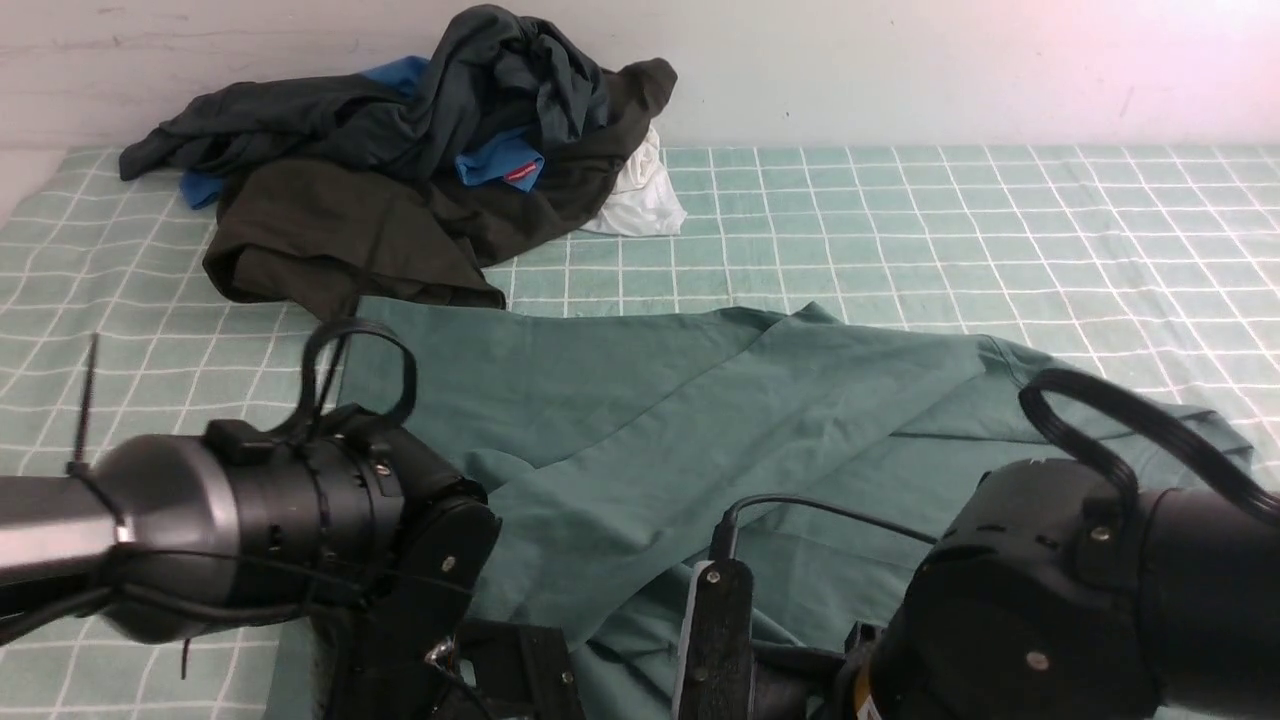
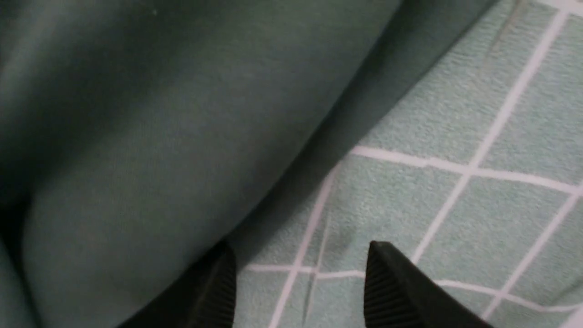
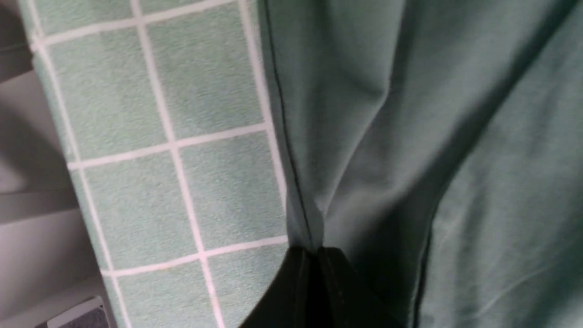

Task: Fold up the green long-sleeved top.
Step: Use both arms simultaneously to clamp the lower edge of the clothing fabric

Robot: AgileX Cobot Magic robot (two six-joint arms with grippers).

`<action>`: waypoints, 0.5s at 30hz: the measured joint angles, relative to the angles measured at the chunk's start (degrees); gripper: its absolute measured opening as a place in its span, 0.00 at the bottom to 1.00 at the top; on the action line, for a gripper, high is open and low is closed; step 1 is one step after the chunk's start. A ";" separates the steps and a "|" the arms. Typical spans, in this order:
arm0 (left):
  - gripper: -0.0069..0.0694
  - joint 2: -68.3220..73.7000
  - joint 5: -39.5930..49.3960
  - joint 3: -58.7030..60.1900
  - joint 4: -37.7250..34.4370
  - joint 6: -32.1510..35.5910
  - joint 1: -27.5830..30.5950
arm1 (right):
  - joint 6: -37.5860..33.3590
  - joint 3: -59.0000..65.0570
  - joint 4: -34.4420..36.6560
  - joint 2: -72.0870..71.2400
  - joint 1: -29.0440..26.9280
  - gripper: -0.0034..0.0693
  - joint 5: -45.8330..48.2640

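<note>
The green long-sleeved top [image 1: 640, 420] lies spread and creased across the middle of the checked cloth, partly folded over itself. Both arms fill the front view's foreground and hide their own grippers there. In the left wrist view my left gripper [image 2: 300, 262] is open. One of its fingers [image 2: 218, 287] sits at the edge of the top [image 2: 159, 136]. The other stands over bare cloth, and only cloth shows between them. In the right wrist view my right gripper [image 3: 314, 255] is shut on a seamed edge of the top [image 3: 410, 136], which bunches into the jaws.
A heap of dark garments [image 1: 400, 160] with blue [image 1: 500, 160] and white [image 1: 640, 195] pieces lies at the back left against the wall. The light-green checked cloth [image 1: 950, 220] covers the table. Its near edge [image 3: 63, 173] shows in the right wrist view.
</note>
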 joint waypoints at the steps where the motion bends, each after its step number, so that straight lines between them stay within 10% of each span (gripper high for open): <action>1: 0.57 0.74 -0.56 0.00 0.38 -0.13 0.00 | 0.00 0.00 0.00 0.00 -0.06 0.04 -0.22; 15: 0.51 1.58 -4.50 -0.13 12.64 -9.21 -0.17 | 0.61 0.00 0.07 0.00 -0.06 0.04 -0.39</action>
